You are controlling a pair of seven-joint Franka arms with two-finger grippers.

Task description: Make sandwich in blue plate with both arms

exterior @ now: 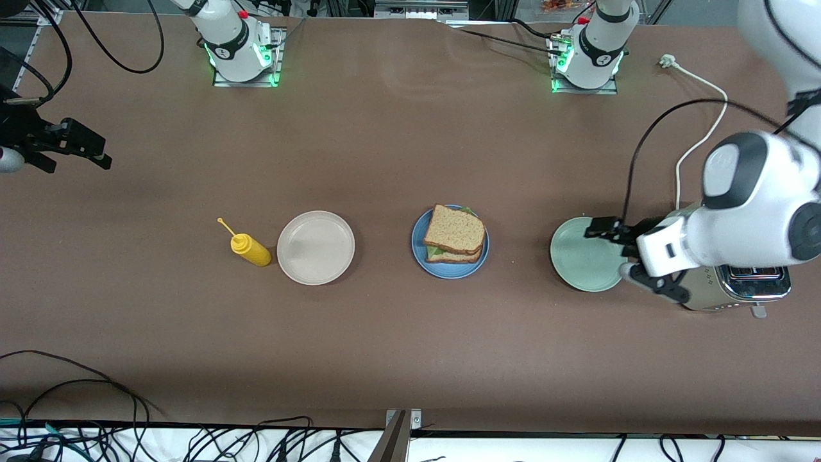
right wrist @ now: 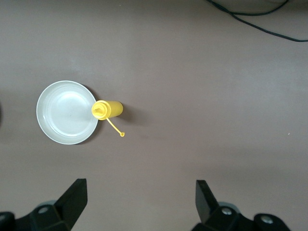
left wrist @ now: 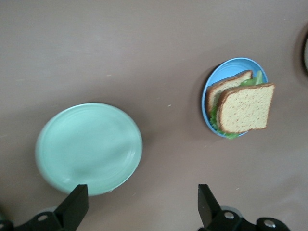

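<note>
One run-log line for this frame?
sandwich: assembled on blue plate | left hand: open, empty, over green plate | right hand: open, empty, waiting at its table end

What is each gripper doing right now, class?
Left gripper: open, empty, over the pale green plate.
Right gripper: open, empty, waiting.

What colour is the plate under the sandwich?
Medium blue, plain. The plate under the sandwich shows best in the left wrist view.

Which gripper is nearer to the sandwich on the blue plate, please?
Left. The left gripper hangs open over the pale green plate, beside the sandwich; the right gripper waits open at the right arm's end of the table.
</note>
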